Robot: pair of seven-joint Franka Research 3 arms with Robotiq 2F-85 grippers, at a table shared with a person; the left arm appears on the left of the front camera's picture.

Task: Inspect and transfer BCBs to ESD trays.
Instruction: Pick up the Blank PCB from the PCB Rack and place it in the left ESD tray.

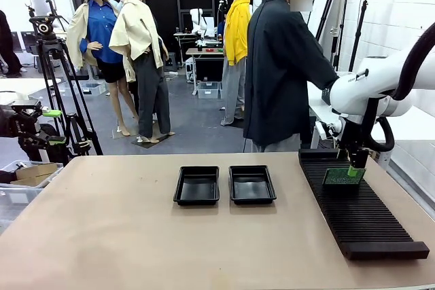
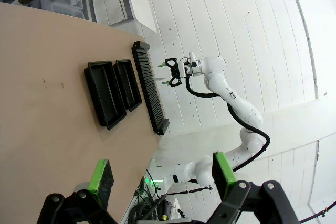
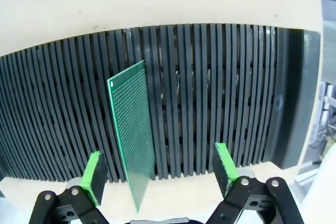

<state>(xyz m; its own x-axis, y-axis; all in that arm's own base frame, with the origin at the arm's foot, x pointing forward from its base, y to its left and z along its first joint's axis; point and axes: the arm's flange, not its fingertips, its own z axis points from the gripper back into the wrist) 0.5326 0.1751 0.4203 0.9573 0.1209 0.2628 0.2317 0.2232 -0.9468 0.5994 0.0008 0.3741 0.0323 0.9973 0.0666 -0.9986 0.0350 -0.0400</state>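
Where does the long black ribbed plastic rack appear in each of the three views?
Front view: the long black ribbed plastic rack lies at the right.
Left wrist view: rack at upper middle, running up and down.
Right wrist view: rack across the middle.
Shared landmark: the open right gripper at the thin green circuit board standing in the rack.

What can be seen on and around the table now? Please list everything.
BCB: one, green, on edge in the rack.
ESD trays: two, black, side by side mid-table, both empty.
Rack: one, black, ribbed, on the table's right side.
Table: one, tan.
Tripod: one, black, beyond the left edge.
Person: one, dark jacket, far side.
Left gripper: open, left of the table.
Right gripper: open, fingers either side of the BCB.
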